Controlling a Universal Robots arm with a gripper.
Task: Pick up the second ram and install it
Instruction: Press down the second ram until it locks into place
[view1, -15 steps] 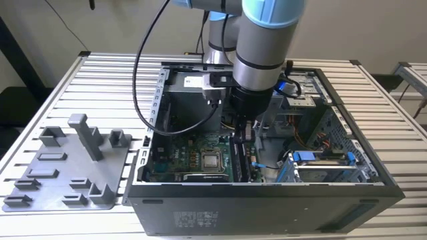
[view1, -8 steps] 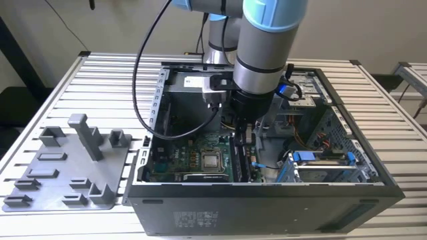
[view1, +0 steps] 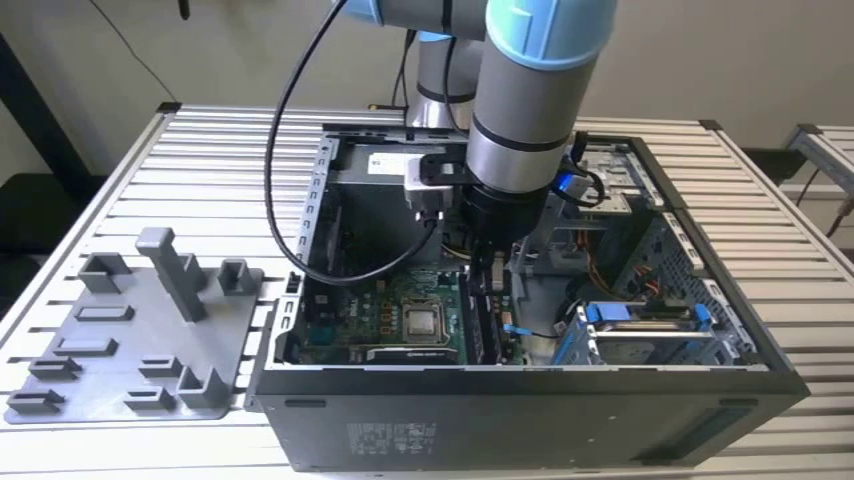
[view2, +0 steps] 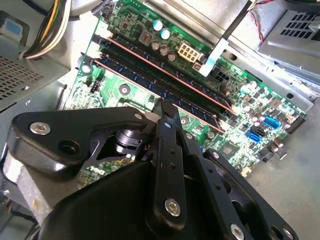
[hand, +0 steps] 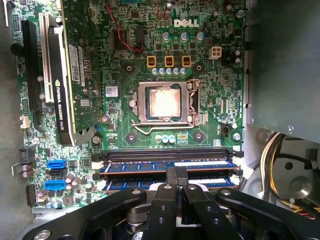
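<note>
Tool (hand: 177, 176) fingers pressed together touch the second ram (hand: 200, 164), seated in its motherboard (hand: 210, 120) socket.

lab (slatted bench (view1: 160, 160), robot arm (view1: 527, 110))

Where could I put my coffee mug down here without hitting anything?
On the bare slatted metal table, between the grey plastic tray and the table's far edge, or on the exterior view's right of the open black computer case. Inside the case it is crowded: the arm's black end effector hangs over the green motherboard.
</note>
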